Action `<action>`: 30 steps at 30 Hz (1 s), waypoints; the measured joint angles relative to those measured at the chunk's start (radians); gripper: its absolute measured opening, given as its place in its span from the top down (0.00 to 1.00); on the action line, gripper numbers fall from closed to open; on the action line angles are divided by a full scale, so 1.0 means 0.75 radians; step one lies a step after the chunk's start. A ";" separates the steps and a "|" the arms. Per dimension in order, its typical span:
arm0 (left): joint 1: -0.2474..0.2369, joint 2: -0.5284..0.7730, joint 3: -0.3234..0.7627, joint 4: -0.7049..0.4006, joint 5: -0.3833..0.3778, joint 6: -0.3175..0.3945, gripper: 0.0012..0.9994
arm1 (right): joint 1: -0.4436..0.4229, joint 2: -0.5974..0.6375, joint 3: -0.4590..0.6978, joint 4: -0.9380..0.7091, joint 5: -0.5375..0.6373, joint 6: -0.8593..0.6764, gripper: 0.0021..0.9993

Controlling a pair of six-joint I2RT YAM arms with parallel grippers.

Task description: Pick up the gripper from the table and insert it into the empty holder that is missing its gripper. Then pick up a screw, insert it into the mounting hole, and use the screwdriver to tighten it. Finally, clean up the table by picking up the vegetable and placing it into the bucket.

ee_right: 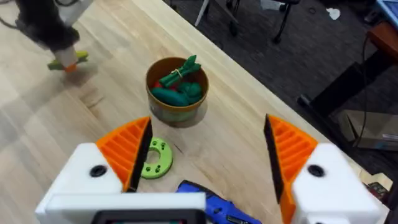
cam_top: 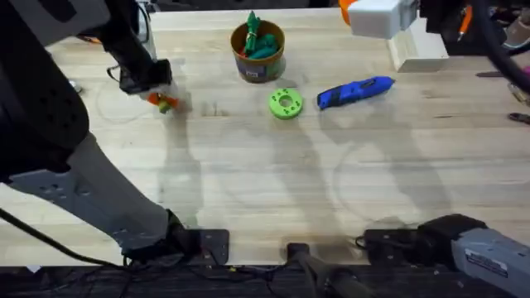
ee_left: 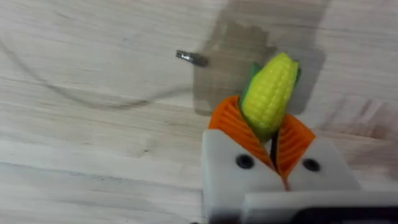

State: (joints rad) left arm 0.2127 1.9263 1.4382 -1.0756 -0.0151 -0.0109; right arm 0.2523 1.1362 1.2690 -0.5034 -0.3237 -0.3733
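Note:
My left gripper hangs over the table's back left, shut on a small yellow corn cob with green leaves, the vegetable. The cob sticks out between the orange pads. A small metal screw lies on the wood just beyond it. The mustard-yellow bucket stands at the back centre with green vegetables inside. The blue screwdriver lies to its right. My right gripper is open and high at the back right. The loose orange gripper piece is out of view. I cannot make out the holder.
A green round disc with holes lies between the bucket and the screwdriver. A white block sits at the back right edge. The right wrist view shows chairs and floor beyond the table's far edge. Bare wood fills the middle and front.

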 joint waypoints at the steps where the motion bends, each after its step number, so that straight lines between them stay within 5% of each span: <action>1: 0.000 0.000 0.031 -0.017 0.000 0.000 0.97 | -0.001 0.000 0.000 0.000 0.000 0.000 0.01; 9: -0.057 -0.072 0.267 -0.108 -0.001 0.001 0.97 | 0.000 0.000 0.000 0.000 0.000 0.000 0.01; 21: -0.348 -0.384 0.593 -0.083 0.002 0.005 0.97 | 0.000 0.000 0.000 0.000 0.000 0.000 0.01; 30: -0.565 -0.319 0.601 0.096 0.046 0.005 0.97 | 0.000 0.000 0.000 0.000 0.000 0.000 0.01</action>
State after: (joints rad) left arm -0.2112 1.6868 1.8889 -1.0034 0.0197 -0.0074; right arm 0.2523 1.1362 1.2690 -0.5034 -0.3237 -0.3733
